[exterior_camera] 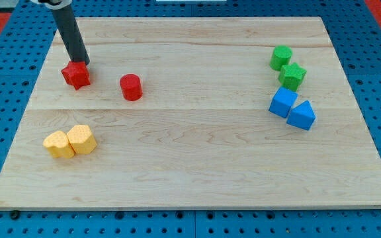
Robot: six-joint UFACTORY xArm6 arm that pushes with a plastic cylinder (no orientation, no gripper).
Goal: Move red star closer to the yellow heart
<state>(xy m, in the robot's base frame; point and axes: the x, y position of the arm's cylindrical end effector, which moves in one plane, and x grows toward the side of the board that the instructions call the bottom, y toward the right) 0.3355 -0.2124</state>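
The red star (75, 75) lies at the view's upper left on the wooden board (197, 152). My tip (81, 62) sits right at the star's top edge, touching it from above; the dark rod slants up to the view's top left. Two yellow blocks lie side by side below the star, at the view's lower left: the left one (59, 145) looks like the heart, the right one (82, 139) like a hexagon. The star is well above both.
A red cylinder (131, 87) stands to the right of the star. At the view's right are a green cylinder (281, 57), a green star (292, 76), a blue cube (283, 102) and a blue triangular block (301, 115).
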